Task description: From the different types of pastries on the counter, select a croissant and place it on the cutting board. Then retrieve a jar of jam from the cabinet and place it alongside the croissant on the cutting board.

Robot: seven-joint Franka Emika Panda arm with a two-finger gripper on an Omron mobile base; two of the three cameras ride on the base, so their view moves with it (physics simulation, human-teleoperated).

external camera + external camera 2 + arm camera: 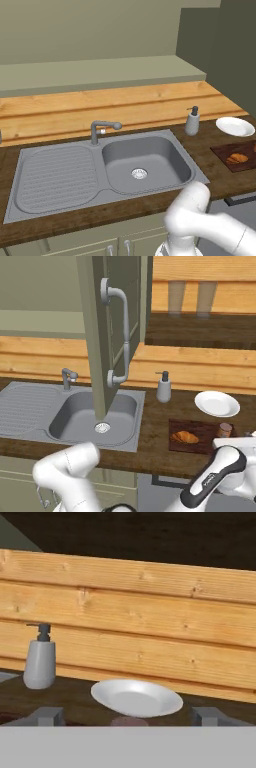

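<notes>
— Where is the small lumpy brown-orange croissant (pixel 185 437)?

— On the flat dark reddish-brown wooden cutting board (pixel 192 429), toward its left half. The board lies on the dark brown wooden tabletop (pixel 150 446) near its front edge, right of the inset grey steel sink (pixel 90 413).

— And the small reddish-brown jar of jam (pixel 224 430) with the darker lid?

— It stands upright at the right end of that board, apart from the croissant.

— What are the fingers doing?

— In the hand view the two grey fingers (pixel 47 716) stand well apart, with the rounded top of the jar (pixel 129 721) showing low between them. Touching or not, I cannot tell; they look spread, not clamped.

— What else sits nearby?

— A round white plate (pixel 217 403) just behind the board, and a grey soap dispenser (pixel 164 387) with a dark pump beside the sink's right rear corner. An olive-green cabinet door (pixel 107 326) with a curved grey handle hangs open above the basin.
</notes>
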